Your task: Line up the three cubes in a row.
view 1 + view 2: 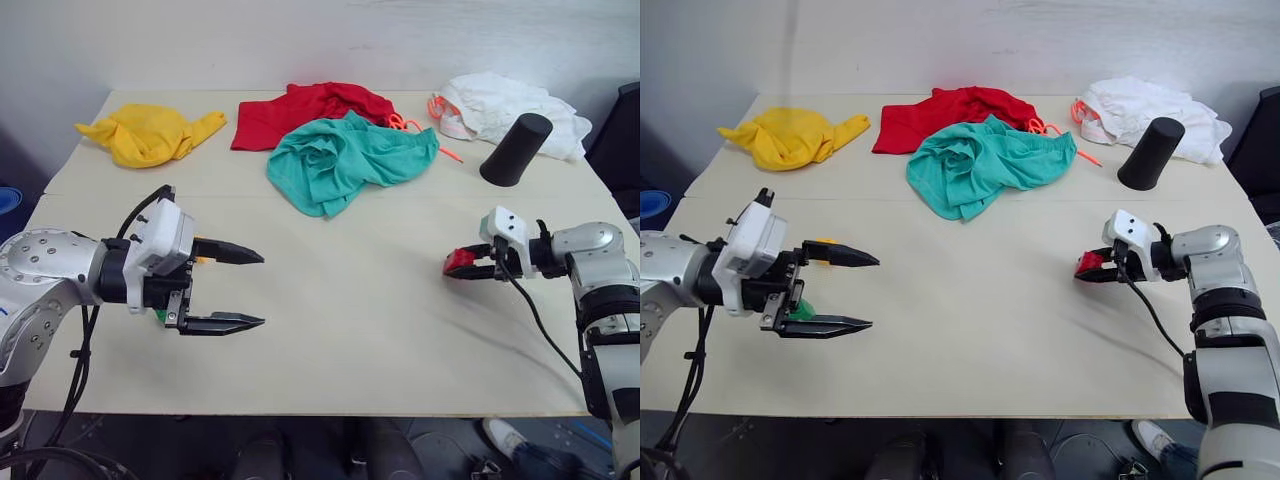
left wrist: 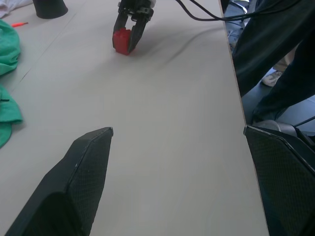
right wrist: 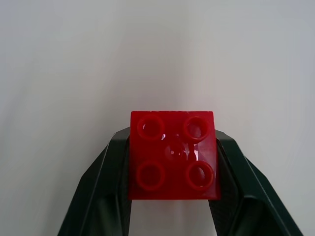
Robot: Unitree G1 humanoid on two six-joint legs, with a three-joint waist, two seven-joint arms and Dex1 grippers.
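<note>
Low over the table (image 1: 330,330), the right gripper (image 1: 462,264) reaches in from the right edge with its forearm angled down and its fingers pointing toward the middle; they are clamped on the red cube (image 3: 172,155), one black finger against each side, the four studs facing the wrist camera. The cube sits at or just above the tabletop; contact cannot be told. It lies nearer the front than the black cone-shaped cup (image 1: 515,149), well apart from it.

The left gripper (image 1: 232,290) hangs on the far side of the table from the cup, held roughly level and pointing right toward the red cube, its two fingers spread wide with nothing between them. A sliver of the yellow-orange cube (image 1: 824,243) peeks out just behind its upper finger and a bit of the green cube (image 1: 800,311) beside its lower one, both mostly hidden by the wrist.

No readable writing shows on any object.

Along the back edge lie a white cloth (image 1: 500,105), a teal cloth (image 1: 345,160), a red cloth (image 1: 300,110) and a yellow cloth (image 1: 150,133). Between the two grippers the tabletop is bare, wide room for moving, up to the front edge.
</note>
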